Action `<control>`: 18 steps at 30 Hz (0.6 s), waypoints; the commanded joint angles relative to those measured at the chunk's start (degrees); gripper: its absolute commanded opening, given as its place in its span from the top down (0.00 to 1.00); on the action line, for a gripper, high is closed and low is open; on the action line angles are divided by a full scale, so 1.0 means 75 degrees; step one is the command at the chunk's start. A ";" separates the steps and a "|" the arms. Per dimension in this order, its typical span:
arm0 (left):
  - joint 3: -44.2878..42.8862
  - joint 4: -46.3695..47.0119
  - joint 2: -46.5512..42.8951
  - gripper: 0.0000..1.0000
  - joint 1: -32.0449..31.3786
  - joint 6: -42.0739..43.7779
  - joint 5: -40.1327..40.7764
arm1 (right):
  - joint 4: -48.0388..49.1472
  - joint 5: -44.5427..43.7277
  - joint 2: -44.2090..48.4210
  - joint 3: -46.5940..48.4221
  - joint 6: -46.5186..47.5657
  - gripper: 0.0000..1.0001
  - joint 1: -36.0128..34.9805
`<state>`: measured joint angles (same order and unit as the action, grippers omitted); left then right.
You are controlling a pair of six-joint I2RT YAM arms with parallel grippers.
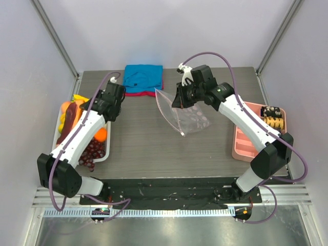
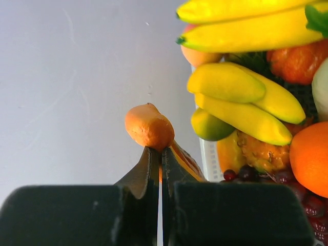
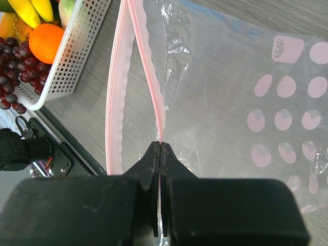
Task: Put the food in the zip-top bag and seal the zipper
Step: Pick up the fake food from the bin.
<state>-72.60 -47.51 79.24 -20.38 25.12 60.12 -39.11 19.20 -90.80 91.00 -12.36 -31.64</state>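
Observation:
My left gripper (image 2: pixel 161 149) is shut on a hot dog and holds it up beside the white basket (image 1: pixel 102 154) of food at the table's left. The basket holds yellow bananas (image 2: pixel 246 110), a round orange (image 2: pixel 310 156) and dark grapes (image 1: pixel 92 150). My right gripper (image 3: pixel 160 144) is shut on one pink zipper strip (image 3: pixel 154 97) of the clear dotted zip-top bag (image 1: pixel 187 115) and holds it lifted over mid-table. The other mouth edge (image 3: pixel 114 92) bows away, so the mouth gapes.
A folded blue-and-red cloth (image 1: pixel 143 79) lies at the back centre. A pink compartment tray (image 1: pixel 245 143) with dark brown-and-tan pieces (image 1: pixel 271 117) sits at the right edge. A black rail runs along the table's near edge.

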 commanded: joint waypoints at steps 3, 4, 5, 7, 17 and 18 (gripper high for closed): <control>-0.1124 -0.0018 -0.0335 1.00 -0.0434 0.1079 0.0421 | 0.0153 0.0112 0.0306 0.0113 -0.0051 0.99 0.0070; -0.1241 0.0017 -0.0347 1.00 -0.0493 0.1323 0.0410 | 0.0164 0.0112 0.0318 0.0113 -0.0074 0.99 0.0082; -0.1428 0.0087 -0.0347 1.00 -0.0540 0.1465 0.0422 | 0.0164 0.0123 0.0341 0.0101 -0.0086 0.99 0.0082; -0.1616 0.0228 -0.0394 1.00 -0.0727 0.1723 0.0434 | 0.0176 0.0135 0.0377 0.0112 -0.0168 0.99 0.0082; -0.5644 -0.1468 0.0881 1.00 -0.1313 0.0578 -0.2104 | 0.0631 0.0533 0.0295 0.0522 -0.1069 0.99 0.0105; -0.6043 -0.1645 0.1058 1.00 -0.1360 0.0170 -0.2330 | 0.0737 0.0557 0.0306 0.0511 -0.1175 0.99 0.0105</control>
<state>-107.02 -52.49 82.41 -29.02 32.88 52.01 -38.85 21.06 -90.74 91.57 -16.75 -30.98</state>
